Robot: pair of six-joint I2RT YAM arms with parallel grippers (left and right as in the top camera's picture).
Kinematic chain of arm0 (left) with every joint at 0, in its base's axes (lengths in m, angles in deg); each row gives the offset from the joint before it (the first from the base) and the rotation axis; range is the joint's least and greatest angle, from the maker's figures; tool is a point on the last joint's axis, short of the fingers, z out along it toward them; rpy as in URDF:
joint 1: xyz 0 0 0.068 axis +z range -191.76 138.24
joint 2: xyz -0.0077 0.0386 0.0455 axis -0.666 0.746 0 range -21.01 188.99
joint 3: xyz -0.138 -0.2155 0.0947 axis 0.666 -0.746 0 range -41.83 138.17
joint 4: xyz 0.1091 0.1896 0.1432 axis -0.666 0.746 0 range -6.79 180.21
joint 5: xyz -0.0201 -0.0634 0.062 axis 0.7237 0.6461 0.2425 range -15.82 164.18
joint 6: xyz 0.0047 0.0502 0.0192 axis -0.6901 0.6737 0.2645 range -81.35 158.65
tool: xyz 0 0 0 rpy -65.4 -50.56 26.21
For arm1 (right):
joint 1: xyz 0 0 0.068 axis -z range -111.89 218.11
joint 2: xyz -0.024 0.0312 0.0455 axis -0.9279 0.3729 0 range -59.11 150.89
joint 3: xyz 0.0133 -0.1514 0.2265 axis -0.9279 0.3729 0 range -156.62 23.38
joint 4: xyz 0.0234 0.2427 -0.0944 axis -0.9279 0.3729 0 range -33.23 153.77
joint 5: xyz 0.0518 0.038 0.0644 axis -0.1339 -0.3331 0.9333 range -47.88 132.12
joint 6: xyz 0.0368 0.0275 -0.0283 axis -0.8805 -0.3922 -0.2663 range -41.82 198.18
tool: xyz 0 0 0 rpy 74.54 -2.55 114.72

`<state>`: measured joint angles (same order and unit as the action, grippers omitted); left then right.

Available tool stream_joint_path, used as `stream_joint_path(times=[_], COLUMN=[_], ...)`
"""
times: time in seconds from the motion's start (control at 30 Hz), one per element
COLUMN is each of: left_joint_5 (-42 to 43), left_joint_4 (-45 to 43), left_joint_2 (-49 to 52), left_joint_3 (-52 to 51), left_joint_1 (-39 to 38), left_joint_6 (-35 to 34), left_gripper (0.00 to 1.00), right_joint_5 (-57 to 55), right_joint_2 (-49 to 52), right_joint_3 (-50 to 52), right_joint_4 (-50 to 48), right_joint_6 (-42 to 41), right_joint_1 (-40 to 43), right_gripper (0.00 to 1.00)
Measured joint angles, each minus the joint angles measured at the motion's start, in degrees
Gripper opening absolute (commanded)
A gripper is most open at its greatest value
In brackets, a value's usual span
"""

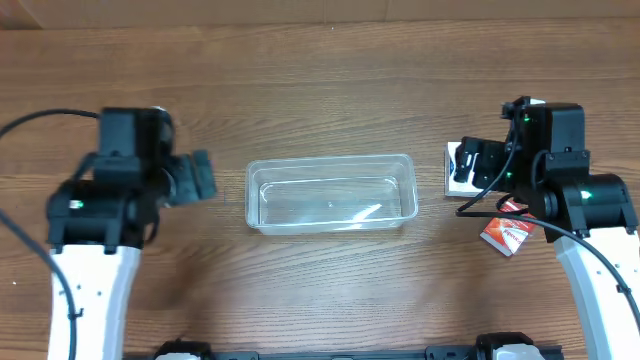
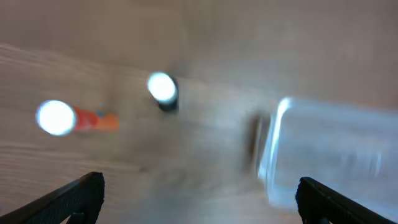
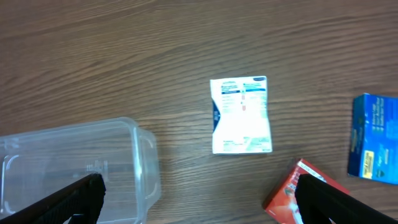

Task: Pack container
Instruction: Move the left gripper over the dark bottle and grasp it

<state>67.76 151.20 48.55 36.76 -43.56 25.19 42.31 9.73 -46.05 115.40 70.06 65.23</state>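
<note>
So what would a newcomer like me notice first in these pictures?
Probably the clear container, empty, in the middle of the wooden table, flanked by the left arm and the right arm. Right of it lie a white packet, a red packet and a blue packet. Left of it, blurred, are an orange item and a dark item, each white-topped.

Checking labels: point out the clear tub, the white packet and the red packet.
clear tub (image 1: 330, 200), overhead view, bare floor.
white packet (image 3: 241, 116), right wrist view, middle of its face.
red packet (image 3: 287, 194), right wrist view, exposed left part.
</note>
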Motion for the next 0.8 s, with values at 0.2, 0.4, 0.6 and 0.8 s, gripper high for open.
stream_joint_path(times=[0.2, 0.4, 0.6, 0.8], left_joint_5=[2.36, 3.67, 4.07, 4.09], left_joint_4=[-3.21, -5.84, -7.23, -7.19], left_joint_2=[6.82, 22.01, 30.95, 35.06], left_joint_3=[4.85, 4.83, 4.83, 4.83], left_joint_1=[9.2, 9.35, 9.35, 9.35], left_joint_6=[-0.35, -0.31, -0.13, -0.13], left_gripper=[1.0, 1.0, 1.0, 0.97], right_joint_5=[-0.13, -0.15, -0.15, -0.15], right_joint_2=[0.0, 0.02, 0.28, 2.84], right_joint_3=[0.0, 0.0, 0.0, 0.0], right_joint_4=[-0.07, -0.13, -0.11, -0.11], right_joint_6=[-1.33, -1.64, -1.77, -1.73], right_joint_1=[1.77, 1.77, 1.77, 1.77], right_gripper=[1.0, 1.0, 1.0, 1.0])
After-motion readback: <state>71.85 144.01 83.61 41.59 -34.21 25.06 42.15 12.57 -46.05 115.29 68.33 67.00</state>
